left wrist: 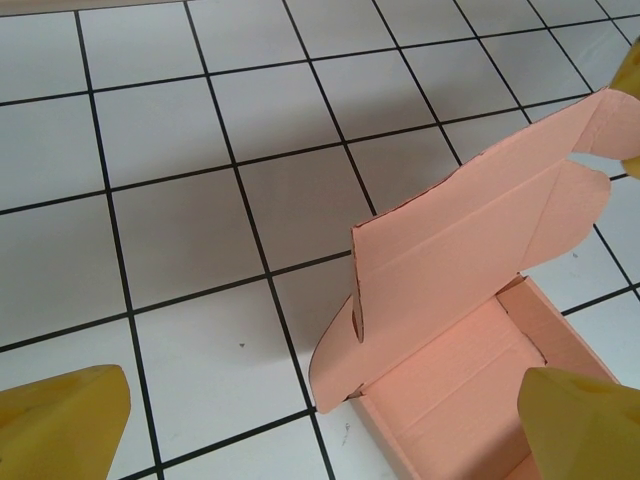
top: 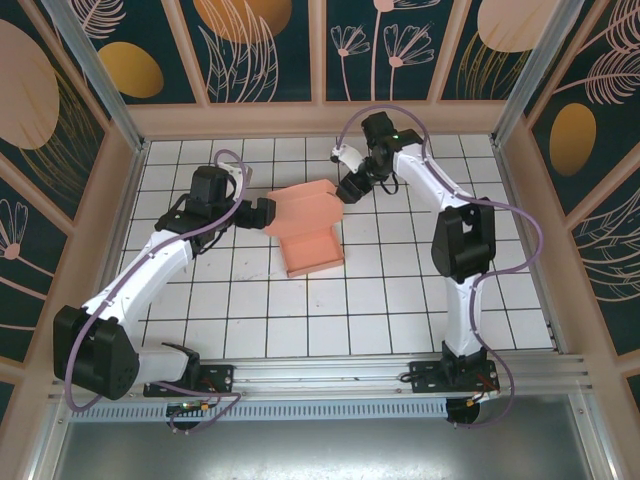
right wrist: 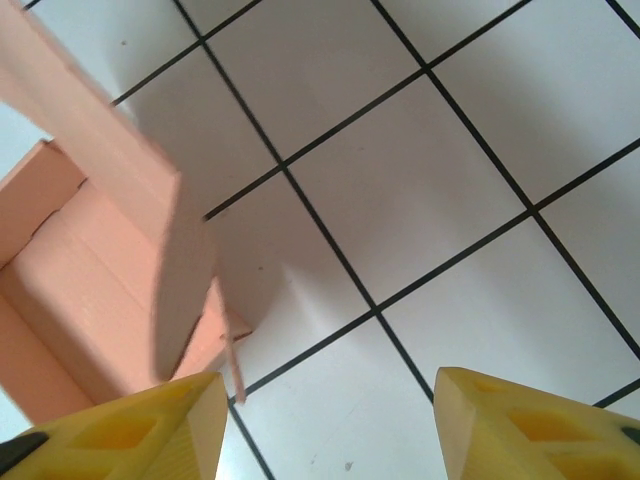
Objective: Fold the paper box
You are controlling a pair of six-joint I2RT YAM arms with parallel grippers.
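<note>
Box (top: 310, 235) half-folded, lid up, sitting mid-table
Tray's open and the lid (top: 305, 202) stands at its 12 o'clock end. The left gripper (top: 262, 213) is at the box's 9 o'clock, jaws spread wide, nothing pinched. The right gripper (top: 349, 190) is at 1 o'clock, jaws apart too, with the lid edge just beside one finger (right wrist: 150, 430).

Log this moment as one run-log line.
paper box: tray formed, lid raised | left gripper: open, beside lid's left edge | right gripper: open, beside lid's right edge
</note>
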